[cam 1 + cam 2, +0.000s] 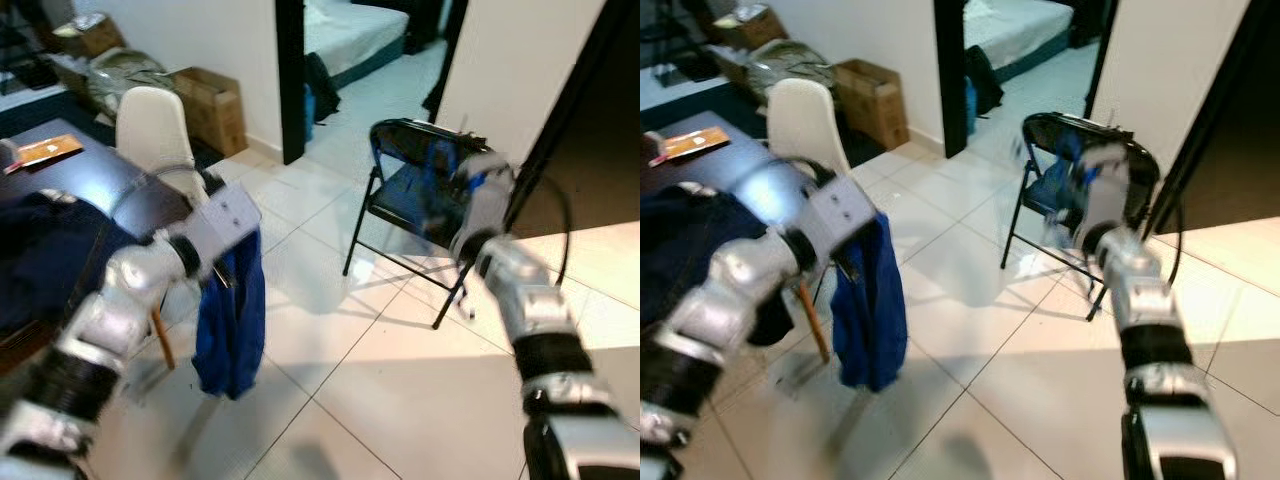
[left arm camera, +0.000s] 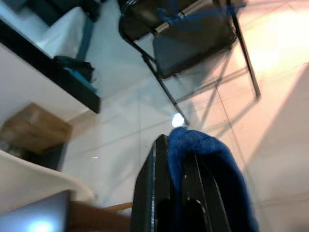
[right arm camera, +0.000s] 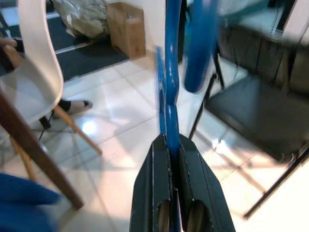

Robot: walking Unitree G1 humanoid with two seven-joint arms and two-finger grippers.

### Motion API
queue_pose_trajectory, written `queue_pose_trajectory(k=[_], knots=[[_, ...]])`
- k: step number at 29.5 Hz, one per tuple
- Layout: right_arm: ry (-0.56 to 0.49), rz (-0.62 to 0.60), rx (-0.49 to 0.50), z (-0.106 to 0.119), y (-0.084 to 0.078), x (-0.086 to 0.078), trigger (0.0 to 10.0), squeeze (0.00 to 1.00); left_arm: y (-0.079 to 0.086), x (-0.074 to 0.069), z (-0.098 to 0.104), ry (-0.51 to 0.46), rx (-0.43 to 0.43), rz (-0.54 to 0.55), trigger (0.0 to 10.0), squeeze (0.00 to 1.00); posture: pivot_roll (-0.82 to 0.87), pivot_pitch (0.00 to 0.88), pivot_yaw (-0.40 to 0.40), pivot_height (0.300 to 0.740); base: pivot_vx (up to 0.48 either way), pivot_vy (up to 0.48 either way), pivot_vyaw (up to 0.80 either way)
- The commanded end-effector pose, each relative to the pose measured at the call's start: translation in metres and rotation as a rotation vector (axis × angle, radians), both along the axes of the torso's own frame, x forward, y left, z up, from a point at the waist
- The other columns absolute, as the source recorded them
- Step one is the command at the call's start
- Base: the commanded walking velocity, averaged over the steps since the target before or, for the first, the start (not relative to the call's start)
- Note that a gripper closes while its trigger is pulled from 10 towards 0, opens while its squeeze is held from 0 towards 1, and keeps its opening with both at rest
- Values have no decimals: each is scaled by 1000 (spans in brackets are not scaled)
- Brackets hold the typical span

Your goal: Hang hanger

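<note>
My left gripper (image 2: 176,193) is clamped on a soft blue cloth (image 1: 232,325) hanging lower left. My right gripper (image 3: 175,193) pinches a thin blue plastic hanger (image 3: 170,72), centre right, before a black folding chair (image 1: 405,190). Glossy pale tiles (image 1: 330,330); a white chair (image 1: 152,130) and dark table (image 1: 70,175) upper left.

Warm light pools on the tiled floor (image 1: 590,300) at the right, with pale glare patches nearer the middle. The folding chair (image 1: 410,195) and both arms are smeared by motion blur; the left side by the tabletop (image 1: 90,180) is dim.
</note>
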State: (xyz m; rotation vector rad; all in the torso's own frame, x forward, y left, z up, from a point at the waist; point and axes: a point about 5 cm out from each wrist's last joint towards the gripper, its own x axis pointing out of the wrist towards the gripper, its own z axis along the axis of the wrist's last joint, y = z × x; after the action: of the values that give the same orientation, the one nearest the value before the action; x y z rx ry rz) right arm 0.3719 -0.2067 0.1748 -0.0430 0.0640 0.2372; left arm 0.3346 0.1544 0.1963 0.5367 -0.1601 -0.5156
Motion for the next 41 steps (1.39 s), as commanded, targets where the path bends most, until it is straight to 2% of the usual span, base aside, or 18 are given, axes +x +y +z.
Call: queue_pose_trajectory(k=[1, 3, 4, 5, 6, 8, 9, 10, 13, 15, 17, 18, 20, 21, 25, 28, 32, 41], knots=[[36, -23, 44, -23, -2, -10, 10000, 0, 17, -2, -13, 15, -149, 119, 10000, 0, 40, 78, 28, 740, 0, 0, -775], [139, -57, 102, -73, 0, -36, 10000, 0, 39, -17, -56, 138, -405, 295, 10000, 0, 45, 85, 21, 740, 0, 0, -775], [194, -67, 131, -98, 4, -53, 10000, 0, 49, -30, -82, 209, -503, 373, 10000, 0, 45, 85, 21, 740, 0, 0, -775], [227, -69, 148, -112, 7, -65, 10000, 0, 54, -40, -98, 246, -554, 420, 10000, 0, 45, 85, 21, 740, 0, 0, -775], [227, -69, 148, -112, 7, -65, 10000, 0, 54, -40, -98, 246, -554, 420, 10000, 0, 45, 85, 21, 740, 0, 0, -775], [289, -61, 159, -138, 13, -90, 10000, 0, 56, -60, -127, 323, -543, 459, 10000, 0, 41, 95, 11, 740, 0, 0, -775], [289, -61, 159, -138, 13, -90, 10000, 0, 56, -60, -127, 323, -543, 459, 10000, 0, 41, 95, 11, 740, 0, 0, -775], [308, -61, 164, -146, 13, -99, 10000, 0, 54, -67, -140, 368, -563, 478, 10000, 0, 41, 97, 14, 740, 0, 0, -775], [319, -58, 165, -153, 13, -106, 10000, 0, 52, -74, -153, 408, -548, 487, 10000, 0, 40, 97, 15, 740, 0, 0, -779], [393, -87, 219, -165, -20, -109, 10000, 0, 48, -88, -180, 510, -521, 500, 10000, 0, 24, 97, 21, 740, 0, 0, -781], [434, -113, 292, -170, -37, -113, 10000, 0, 46, -95, -193, 561, -524, 514, 10000, 0, 24, 97, 21, 740, 0, 0, -781], [434, -113, 292, -170, -37, -113, 10000, 0, 46, -95, -193, 561, -524, 514, 10000, 0, 24, 97, 21, 740, 0, 0, -781], [419, -159, 346, -167, -59, -115, 10000, 0, 49, -89, -186, 537, -607, 511, 10000, 0, 23, 100, 18, 740, 0, 0, -800], [418, -167, 354, -166, -67, -119, 10000, 0, 45, -88, -183, 535, -607, 463, 10000, 0, 23, 99, 18, 740, 0, 0, -800], [448, -183, 363, -178, -76, -140, 10000, 0, 37, -87, -183, 545, -595, 397, 10000, 0, 18, 99, 15, 740, 0, 0, -800], [456, -189, 367, -182, -77, -146, 10000, 0, 37, -86, -183, 546, -599, 398, 10000, 0, 18, 98, 15, 740, 0, 0, -800], [483, -194, 377, -200, -68, -167, 10000, 0, 35, -84, -185, 548, -600, 392, 10000, 0, 16, 93, 14, 740, 0, 0, -797], [504, -168, 408, -211, -54, -169, 10000, 0, 35, -82, -189, 552, -606, 380, 10000, 0, 14, 82, 12, 740, 0, 0, -792]])
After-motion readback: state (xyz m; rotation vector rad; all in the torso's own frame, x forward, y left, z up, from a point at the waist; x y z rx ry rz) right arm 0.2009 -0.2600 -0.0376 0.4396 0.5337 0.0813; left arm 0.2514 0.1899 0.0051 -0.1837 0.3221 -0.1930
